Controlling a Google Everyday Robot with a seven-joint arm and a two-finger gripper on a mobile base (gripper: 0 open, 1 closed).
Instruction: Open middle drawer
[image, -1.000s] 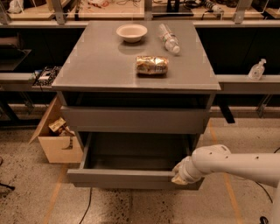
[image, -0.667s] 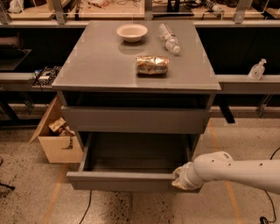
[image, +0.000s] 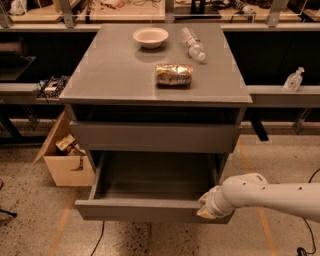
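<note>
The middle drawer (image: 140, 210) of the grey cabinet is pulled well out, and its grey box interior shows bare. My gripper (image: 205, 206) is at the right end of the drawer's front panel, closed over its top edge. My white arm (image: 265, 195) reaches in from the lower right. The drawer above (image: 155, 136) is partly open. Any lower drawer is hidden beneath the open one.
On the cabinet top (image: 115, 75) sit a white bowl (image: 150, 36), a lying plastic bottle (image: 193, 43) and a snack bag (image: 173, 74). An open cardboard box (image: 65, 160) stands on the floor to the left. A small bottle (image: 293, 80) sits on the right shelf.
The drawer has come out a little further towards the camera, and my gripper has moved back with it at the front panel's right end.
</note>
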